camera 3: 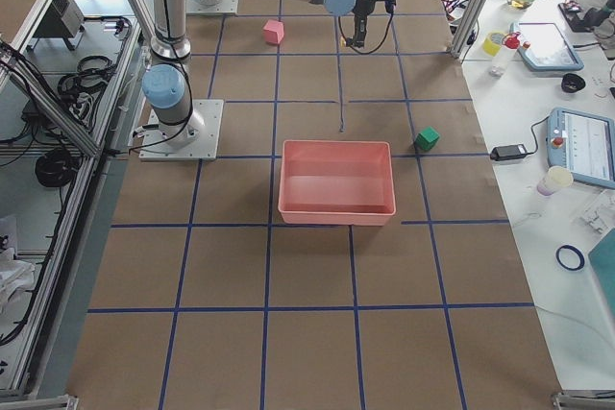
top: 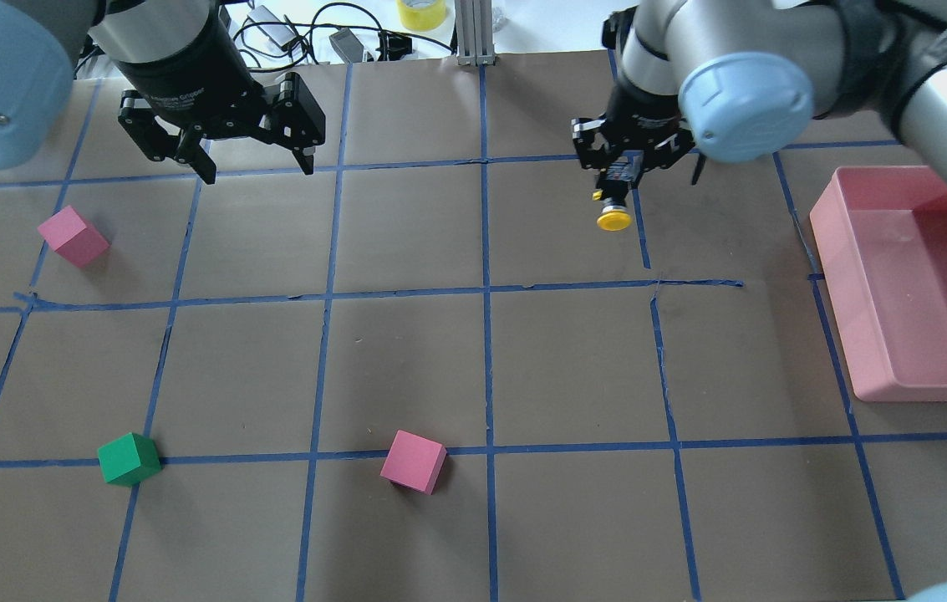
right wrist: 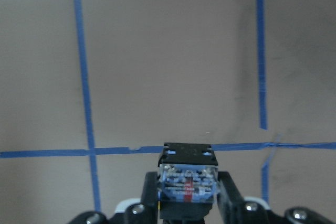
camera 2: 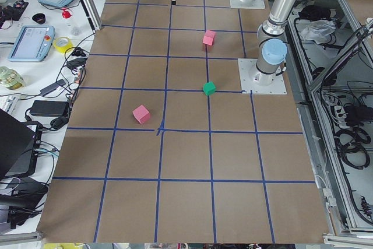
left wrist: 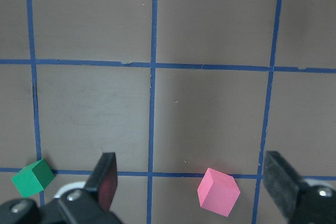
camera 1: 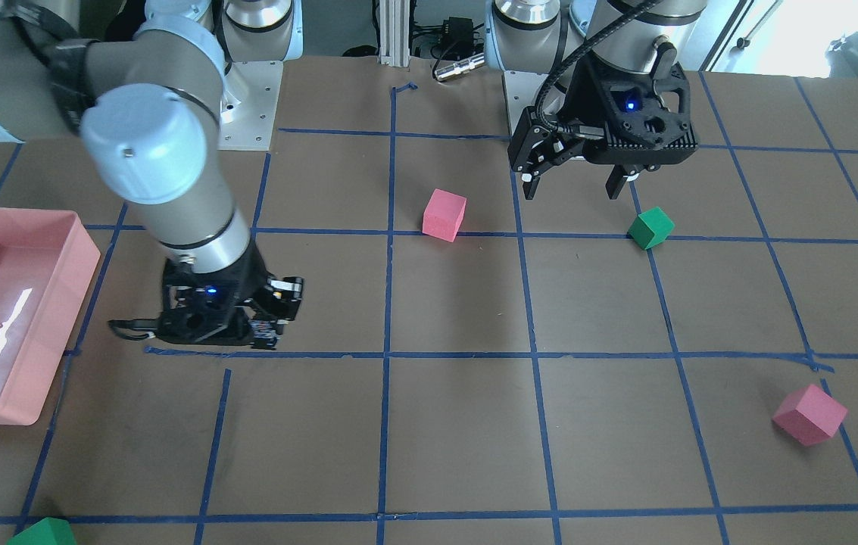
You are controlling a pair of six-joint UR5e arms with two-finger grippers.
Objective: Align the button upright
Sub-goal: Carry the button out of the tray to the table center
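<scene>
The pink tray (top: 837, 276) has a glossy floor that catches the light. Near it, on its side toward the left arm, the right end effector (top: 619, 191) is clamped on the button (top: 613, 219). The button's round yellow cap points away from the wrist, and its black-and-white terminal base sits between the fingers. Well apart from the tray, the left end effector (top: 257, 171) has its fingers spread.

A: Your right arm (camera 1: 194, 227) and left arm (camera 1: 629, 23) are silver tube with pale blue joint caps (camera 1: 142, 144), and a small screw shows in the cap.
B: Your left gripper (top: 257, 171) and right gripper (top: 617, 177) are black. You'll see white lettering above the left one, a ribbed black cable (camera 1: 572, 57) beside it, and a blue light (camera 1: 630, 104) on each.
</scene>
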